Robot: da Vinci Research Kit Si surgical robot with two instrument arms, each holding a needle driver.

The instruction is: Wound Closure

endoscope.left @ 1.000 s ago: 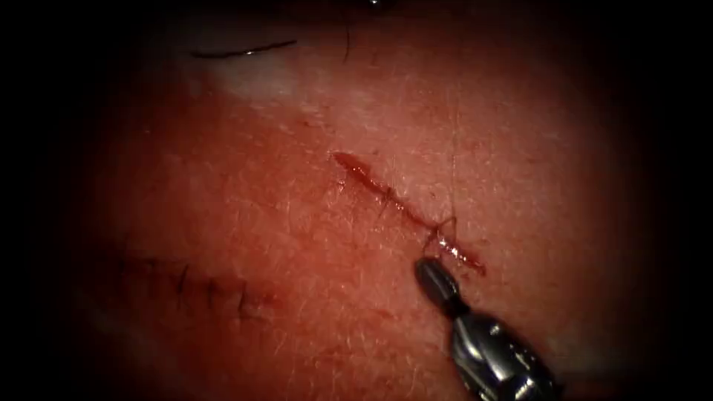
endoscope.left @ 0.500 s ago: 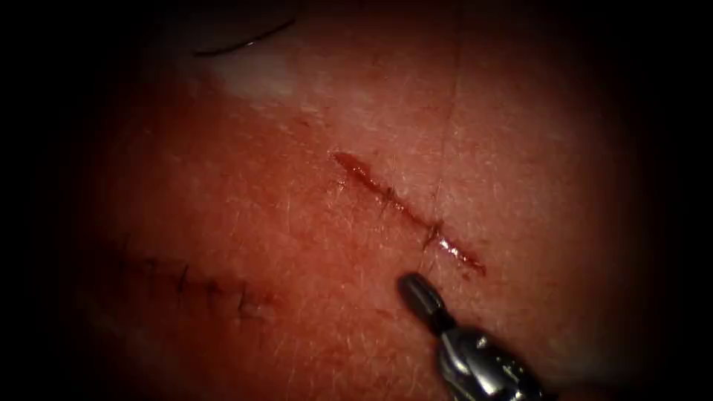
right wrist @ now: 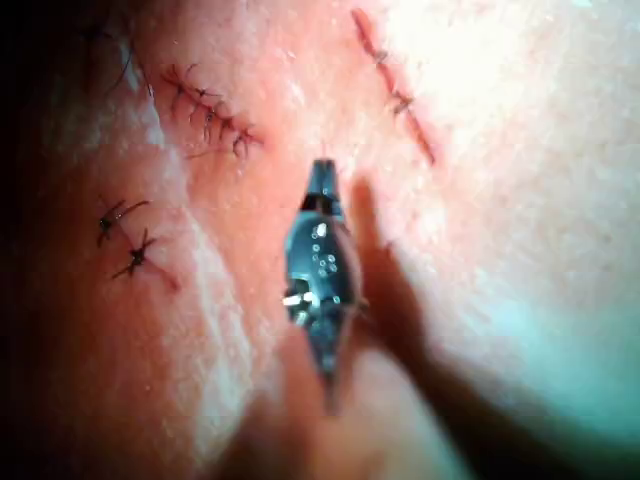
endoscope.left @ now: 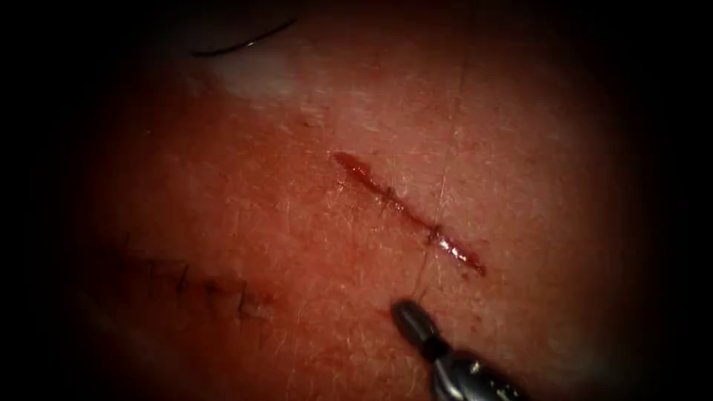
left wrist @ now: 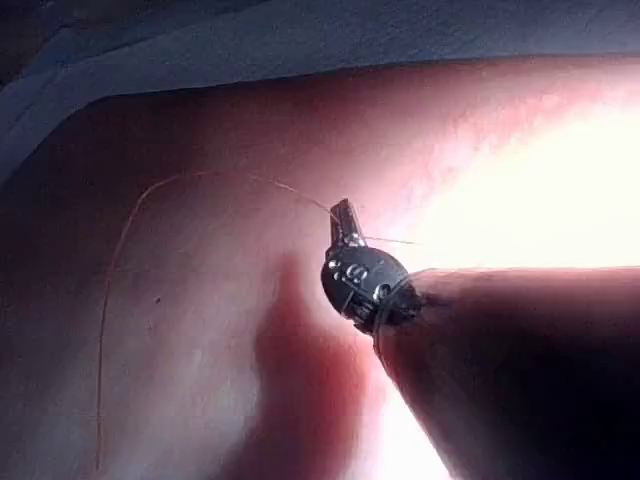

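Note:
The cut (endoscope.left: 405, 212) runs slantwise across the tissue (endoscope.left: 297, 223), with red fluid along it and a dark stitch (endoscope.left: 433, 234) near its lower end. My right tool (endoscope.left: 407, 313) sits below the cut, jaws shut on the thread (endoscope.left: 423, 271) that rises from its tip to the stitch. From the stitch a second strand (endoscope.left: 453, 126) climbs toward the far edge. The left tool (left wrist: 343, 213) is shut on the thread (left wrist: 120, 260) above pale tissue. A dark curved needle (endoscope.left: 241, 43) lies free on the tissue, far left of the cut. The right tool (right wrist: 322, 178) also shows near the cut (right wrist: 395, 95).
An older sutured cut (endoscope.left: 200, 286) lies to the lower left. It appears again (right wrist: 210, 105), with two separate stitches (right wrist: 130, 240) beside it. A pale patch of tissue (endoscope.left: 256, 74) lies below the needle.
My right tool has drawn back down and to the left, away from the cut, with the thread. The loose loop at the stitch has pulled flat against the tissue.

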